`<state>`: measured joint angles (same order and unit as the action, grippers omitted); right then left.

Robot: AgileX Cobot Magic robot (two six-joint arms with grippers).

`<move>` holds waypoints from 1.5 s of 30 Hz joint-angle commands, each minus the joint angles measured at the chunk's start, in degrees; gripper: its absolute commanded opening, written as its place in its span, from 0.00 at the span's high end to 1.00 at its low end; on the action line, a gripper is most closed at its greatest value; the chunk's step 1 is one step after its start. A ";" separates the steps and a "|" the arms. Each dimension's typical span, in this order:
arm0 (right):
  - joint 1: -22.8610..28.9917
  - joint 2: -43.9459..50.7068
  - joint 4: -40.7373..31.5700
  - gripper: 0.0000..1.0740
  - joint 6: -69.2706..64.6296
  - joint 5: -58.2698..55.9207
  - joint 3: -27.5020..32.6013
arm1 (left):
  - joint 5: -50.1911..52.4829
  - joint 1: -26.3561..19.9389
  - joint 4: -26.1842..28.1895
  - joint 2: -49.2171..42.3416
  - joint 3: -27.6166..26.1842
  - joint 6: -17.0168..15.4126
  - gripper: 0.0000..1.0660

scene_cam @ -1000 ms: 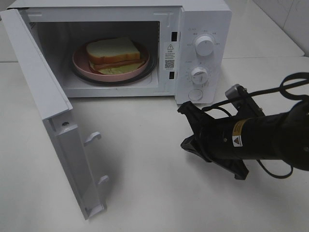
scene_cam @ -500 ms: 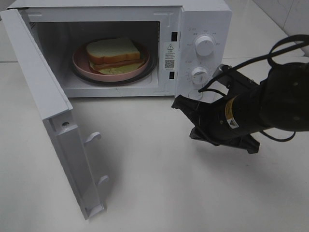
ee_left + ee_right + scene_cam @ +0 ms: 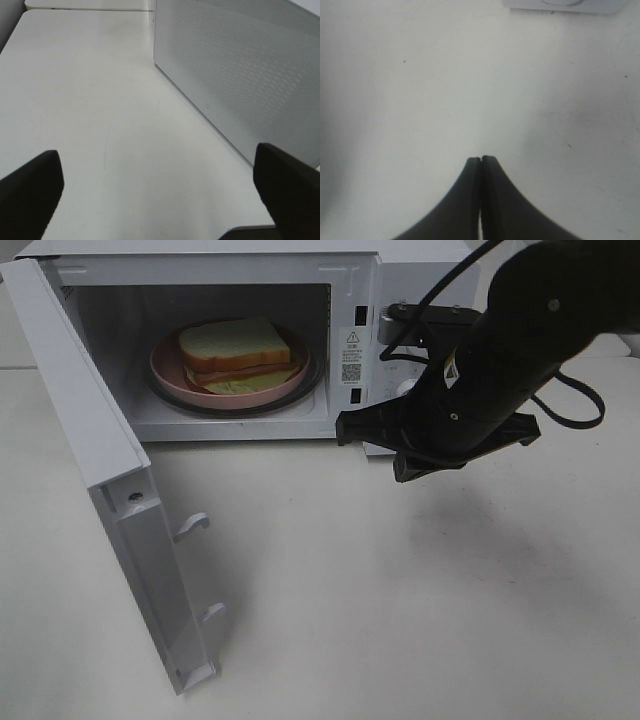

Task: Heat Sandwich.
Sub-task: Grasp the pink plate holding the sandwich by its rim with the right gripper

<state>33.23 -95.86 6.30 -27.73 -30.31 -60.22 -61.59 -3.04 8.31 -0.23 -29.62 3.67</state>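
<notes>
Warning triangle + QR sticker (image 3: 352, 355) on microwave (image 3: 352, 290) frame; yellow label (image 3: 451, 370) on right arm (image 3: 520, 340); txt unreadable

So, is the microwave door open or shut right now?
Open: the door stands wide out to the left, and the sandwich on its pink plate shows inside.

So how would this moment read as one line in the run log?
sandwich: on pink plate inside microwave | door: open | right gripper: shut, empty, above table | left gripper: open, empty
</notes>
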 commanded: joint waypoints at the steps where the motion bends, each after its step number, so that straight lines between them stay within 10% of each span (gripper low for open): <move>1: 0.23 0.52 -1.26 1.00 10.31 -6.42 -2.92 | 0.29 -0.11 0.11 -0.52 0.17 -0.29 0.08; 45: 0.23 0.52 -1.83 0.92 101.47 -21.54 -10.71 | 0.29 -0.11 0.11 -0.52 0.17 -0.29 0.08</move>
<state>33.23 -95.86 4.35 72.31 -51.11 -70.53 -61.59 -3.04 8.31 -0.23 -29.62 3.67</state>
